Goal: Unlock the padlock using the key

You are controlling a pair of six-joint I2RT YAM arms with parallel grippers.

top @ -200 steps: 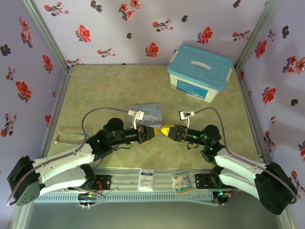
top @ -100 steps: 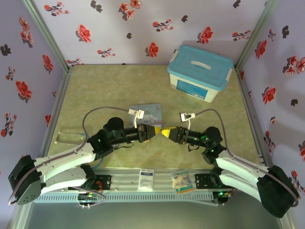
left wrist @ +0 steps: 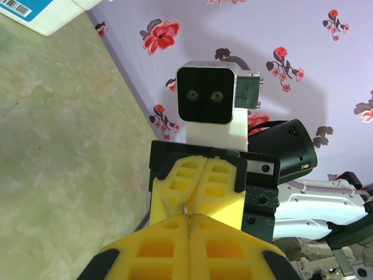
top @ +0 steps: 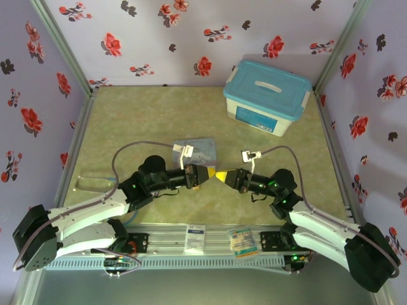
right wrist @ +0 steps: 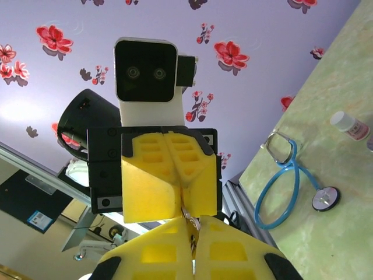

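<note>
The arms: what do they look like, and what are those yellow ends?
The left arm and right arm have white shells with black joints. A grey cable loops to a white, black-faced camera on each wrist. The left gripper and right gripper each end in two yellow wedge-shaped fingers with square pockets, on black mounts.
</note>
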